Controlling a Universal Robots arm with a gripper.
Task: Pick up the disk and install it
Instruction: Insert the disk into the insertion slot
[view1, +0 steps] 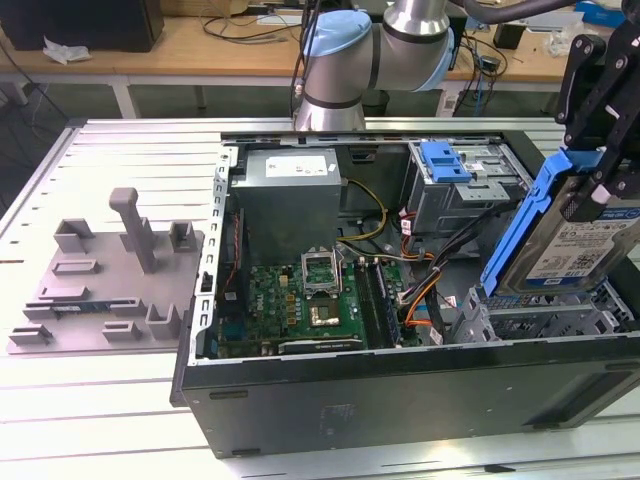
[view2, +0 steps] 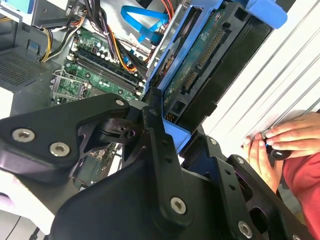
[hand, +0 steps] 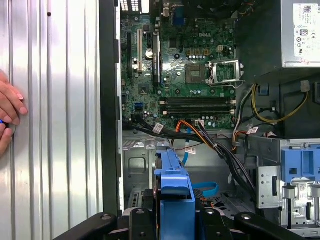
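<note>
I am holding the flat silver disk (view1: 590, 250), clipped in a blue plastic frame, clenched in the black pincer (view1: 592, 190), tilting steeply over the grey metal drive cage (view1: 540, 320) at the exterior view's right.

Silver disk (view1: 590, 238), white-and-blue barcode label (view1: 585, 262), blue frame (view1: 520, 225); black gripper (view1: 592, 185); green motherboard (view1: 300, 295); grey power supply (view1: 290, 195); black case (view1: 400, 400); pale ribbed table (view1: 100, 400); grey fixture (view1: 110, 280); orange cables (hand: 192, 127); yellow cables (hand: 270, 117); blue bracket (view1: 445, 160); red sleeve (view2: 305, 185).
</note>
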